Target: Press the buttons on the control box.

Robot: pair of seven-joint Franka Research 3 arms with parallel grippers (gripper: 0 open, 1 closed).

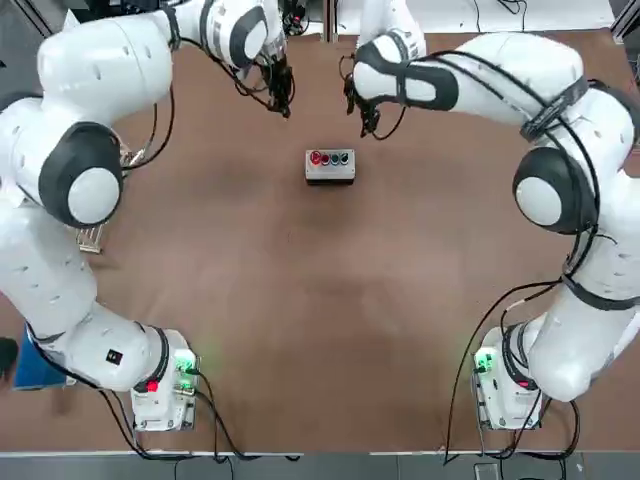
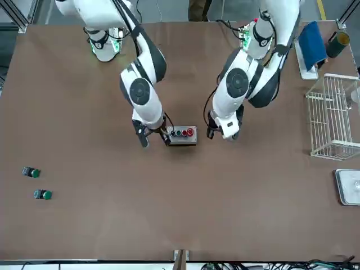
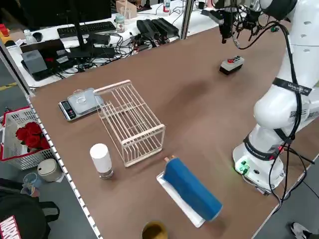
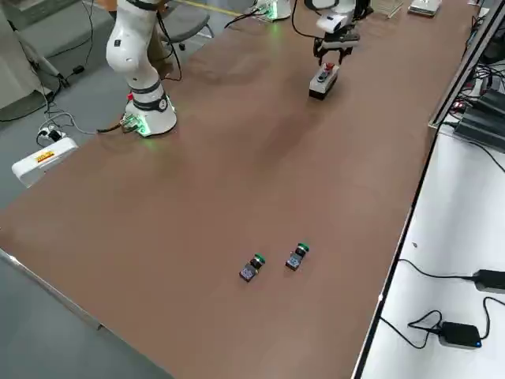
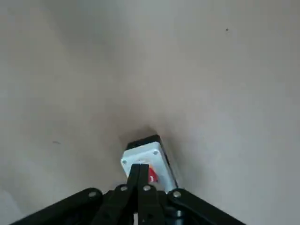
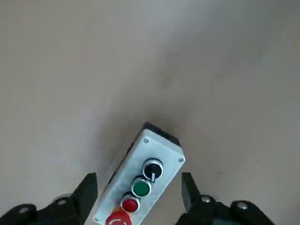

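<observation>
Wide-open jaws of the right gripper [image 6: 139,177] are held above the desk [image 1: 300,300], near the end of the control box [image 6: 140,180] away from its big red button [image 6: 118,218]. Closed jaws, with nothing gripped, are shown on the left gripper [image 5: 139,166], which is held near the red-button end. Between the arms, the box is set flat, buttons up.

right claw [image 2: 154,140] by control box [image 2: 183,136] | left claw [image 2: 222,135] near | wire rack [image 2: 332,115]
</observation>
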